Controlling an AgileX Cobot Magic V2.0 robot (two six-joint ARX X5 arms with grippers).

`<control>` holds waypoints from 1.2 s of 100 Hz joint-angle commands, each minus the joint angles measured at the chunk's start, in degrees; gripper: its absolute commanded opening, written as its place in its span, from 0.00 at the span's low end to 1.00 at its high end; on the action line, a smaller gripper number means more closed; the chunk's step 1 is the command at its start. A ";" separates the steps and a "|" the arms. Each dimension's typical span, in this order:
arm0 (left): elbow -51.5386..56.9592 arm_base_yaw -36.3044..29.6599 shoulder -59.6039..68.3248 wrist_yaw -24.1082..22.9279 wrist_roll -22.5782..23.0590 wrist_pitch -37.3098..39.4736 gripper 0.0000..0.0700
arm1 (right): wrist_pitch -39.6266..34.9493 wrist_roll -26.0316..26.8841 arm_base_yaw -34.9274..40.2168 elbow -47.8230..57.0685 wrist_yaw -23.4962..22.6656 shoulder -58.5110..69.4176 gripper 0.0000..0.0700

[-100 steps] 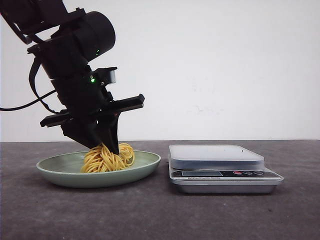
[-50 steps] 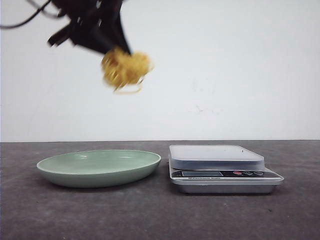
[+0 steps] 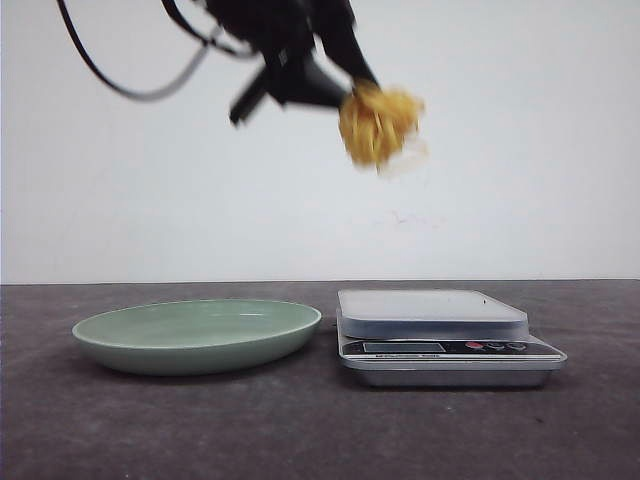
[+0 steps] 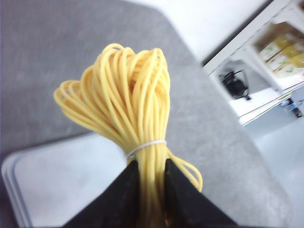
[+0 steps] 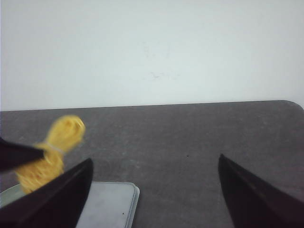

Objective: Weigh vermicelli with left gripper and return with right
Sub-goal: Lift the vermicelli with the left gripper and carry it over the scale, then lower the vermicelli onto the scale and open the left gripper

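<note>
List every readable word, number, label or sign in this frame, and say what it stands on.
None can be read.
Scale: small print on the front panel under the display, too small to read; the display shows no legible digits.
Boxes on a background shelf: coloured labels, too blurred to read.
Vermicelli, plate, left gripper: no text.

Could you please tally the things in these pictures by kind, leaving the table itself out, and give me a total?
Vermicelli bundles: 1, the vermicelli, held in the air by the left end effector
Plates: 1, the pale green plate
Kitchen scales: 1, the scale
End effectors: 2, the left one and the right end effector
Total: 5
</note>
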 commanded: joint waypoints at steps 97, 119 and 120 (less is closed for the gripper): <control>1.44 -2.34 15.23 5.09 -3.10 5.20 0.55 | 0.39 -0.24 0.07 0.98 -0.04 0.15 0.76; 4.13 -1.29 14.10 8.72 -1.60 3.67 0.50 | 0.37 -0.26 0.07 0.98 -0.04 0.15 0.76; 4.35 -1.18 13.94 8.90 -1.40 3.41 0.50 | 0.37 -0.26 0.07 0.98 -0.04 0.15 0.76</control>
